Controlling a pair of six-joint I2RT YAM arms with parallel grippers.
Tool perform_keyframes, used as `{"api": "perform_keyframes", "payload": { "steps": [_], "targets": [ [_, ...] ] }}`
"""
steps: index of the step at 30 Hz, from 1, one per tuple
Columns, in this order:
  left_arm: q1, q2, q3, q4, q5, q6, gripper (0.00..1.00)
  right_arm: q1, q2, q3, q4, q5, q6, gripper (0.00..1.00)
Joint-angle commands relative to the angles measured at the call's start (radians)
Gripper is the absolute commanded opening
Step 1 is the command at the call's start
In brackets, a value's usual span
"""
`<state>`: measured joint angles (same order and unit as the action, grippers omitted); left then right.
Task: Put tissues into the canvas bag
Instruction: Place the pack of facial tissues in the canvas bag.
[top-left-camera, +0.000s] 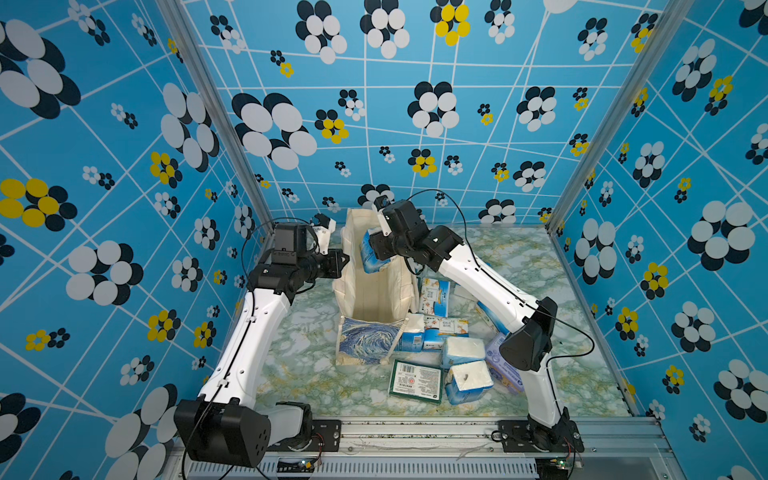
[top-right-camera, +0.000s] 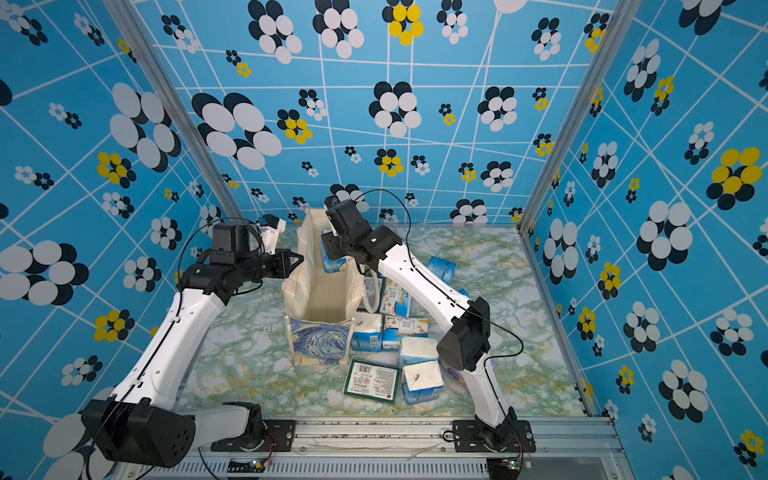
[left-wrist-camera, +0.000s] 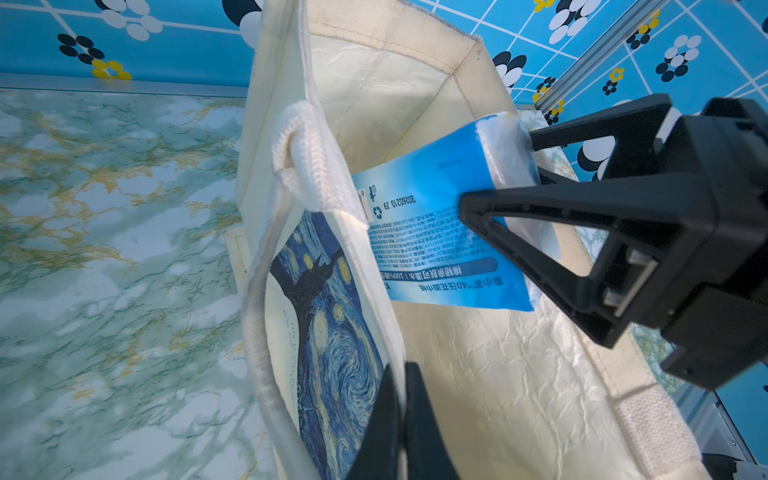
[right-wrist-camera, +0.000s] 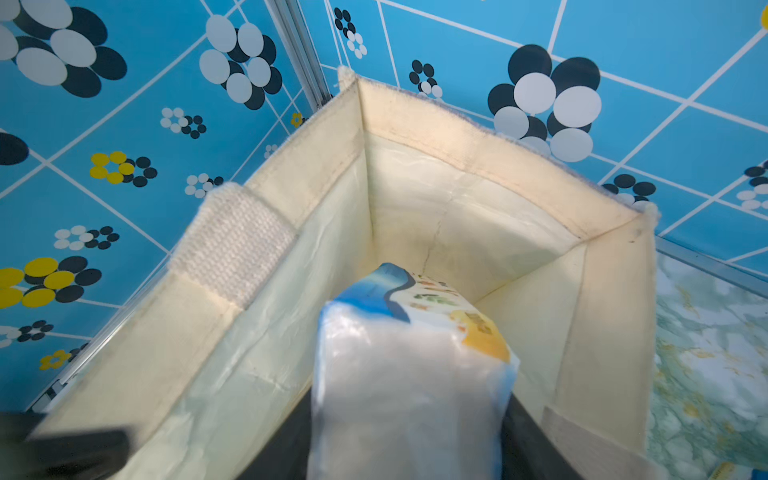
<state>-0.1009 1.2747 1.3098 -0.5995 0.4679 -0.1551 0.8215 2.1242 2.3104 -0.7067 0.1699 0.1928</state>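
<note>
Shows a blue-and-white tissue pack (left-wrist-camera: 440, 249) tilted in the open mouth of the canvas bag (left-wrist-camera: 374, 54), between the spread fingers of the right gripper (left-wrist-camera: 496, 174); cannot tell whether pinched or loose. Shows the left gripper (left-wrist-camera: 401, 370) pressed together on the bag's printed side wall. Shows further tissues (top-left-camera: 463, 353) on the table (top-left-camera: 299, 365) just beside the bag.

Blue flowered walls (top-left-camera: 374, 124), green-marbled tabletop (top-left-camera: 311, 374)
</note>
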Motion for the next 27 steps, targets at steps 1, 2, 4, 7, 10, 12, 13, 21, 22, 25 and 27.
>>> {"api": "perform_keyframes", "payload": {
  "steps": [1, 2, 4, 7, 10, 12, 13, 21, 22, 25, 27],
  "targets": [
    [-0.010, -0.032, -0.011, -0.003, -0.037, 0.024, 0.00, -0.004, -0.040, 0.040, -0.022, -0.021, -0.021, 0.67],
    [-0.010, -0.032, -0.012, -0.003, -0.043, 0.023, 0.00, -0.004, -0.064, 0.023, -0.007, -0.036, -0.030, 0.69],
    [-0.010, -0.034, -0.014, -0.005, -0.046, 0.022, 0.00, -0.004, -0.120, -0.031, 0.033, -0.053, -0.041, 0.71],
    [-0.010, -0.035, -0.017, 0.000, -0.048, 0.020, 0.00, -0.004, -0.225, -0.127, 0.088, -0.065, -0.065, 0.72],
    [-0.008, -0.028, -0.018, 0.005, -0.051, 0.016, 0.00, -0.006, -0.343, -0.253, 0.132, -0.059, -0.095, 0.73],
    [-0.010, -0.024, -0.016, 0.001, -0.047, 0.014, 0.00, -0.008, -0.446, -0.384, 0.192, -0.056, -0.133, 0.77],
    [-0.010, -0.025, -0.018, 0.001, -0.045, 0.013, 0.00, -0.010, -0.493, -0.450, 0.220, -0.055, -0.160, 0.79],
    [-0.009, -0.049, -0.041, 0.010, -0.065, 0.005, 0.00, -0.071, -0.868, -0.913, 0.243, 0.043, -0.231, 0.85],
    [-0.008, -0.053, -0.043, 0.008, -0.071, 0.002, 0.00, -0.079, -0.892, -0.939, 0.235, 0.044, -0.230, 0.85],
    [-0.008, -0.066, -0.057, 0.014, -0.091, -0.009, 0.00, -0.094, -0.965, -1.042, 0.201, 0.004, -0.243, 0.85],
    [-0.008, -0.070, -0.064, 0.018, -0.102, -0.016, 0.00, -0.095, -0.988, -1.100, 0.177, -0.058, -0.252, 0.86]
  ]
}}
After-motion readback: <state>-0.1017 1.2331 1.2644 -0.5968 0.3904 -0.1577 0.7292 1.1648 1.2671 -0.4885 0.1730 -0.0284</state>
